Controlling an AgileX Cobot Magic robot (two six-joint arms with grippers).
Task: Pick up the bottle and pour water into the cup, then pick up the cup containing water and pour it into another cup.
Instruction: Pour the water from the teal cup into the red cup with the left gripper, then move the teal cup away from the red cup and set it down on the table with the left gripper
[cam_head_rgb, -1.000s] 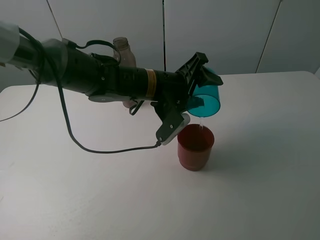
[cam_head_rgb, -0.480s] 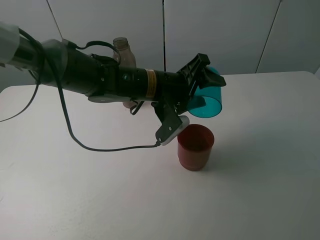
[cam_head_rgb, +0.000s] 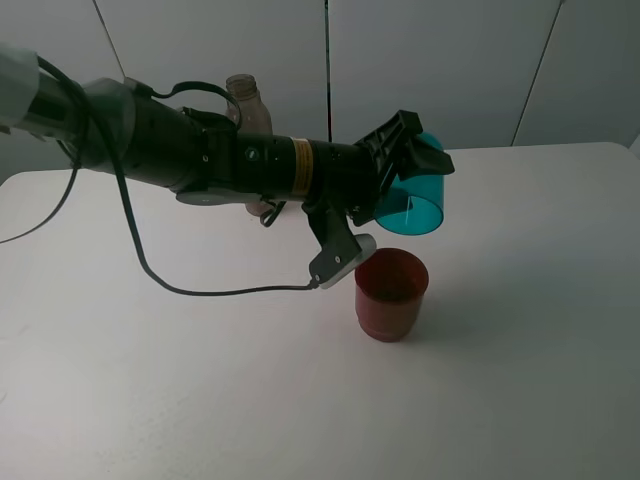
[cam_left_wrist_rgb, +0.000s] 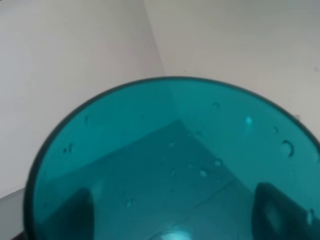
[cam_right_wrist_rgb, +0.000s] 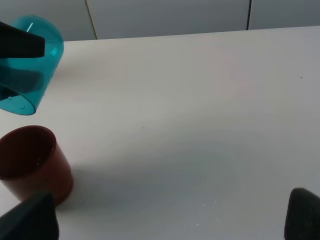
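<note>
Exterior high view: the teal cup (cam_head_rgb: 412, 200) sits between the fingers of the left gripper (cam_head_rgb: 408, 172), pinched tight and tipped mouth-down. The red cup (cam_head_rgb: 391, 293) stands upright just below the gripper. The bottle (cam_head_rgb: 248, 108) stands behind the arm. Right gripper (cam_right_wrist_rgb: 165, 220) fingers are spread, holding nothing.

The left arm (cam_head_rgb: 200, 155) is a thick black cylinder with a brass-coloured ring (cam_head_rgb: 301, 166) partway along, a pale grey sleeve at its shoulder end, and a thin black cable (cam_head_rgb: 180, 285) looping to a small grey camera housing (cam_head_rgb: 338, 260) (boxy, white-edged). Its gripper fingers (cam_head_rgb: 405, 140) are angular black plastic.
</note>
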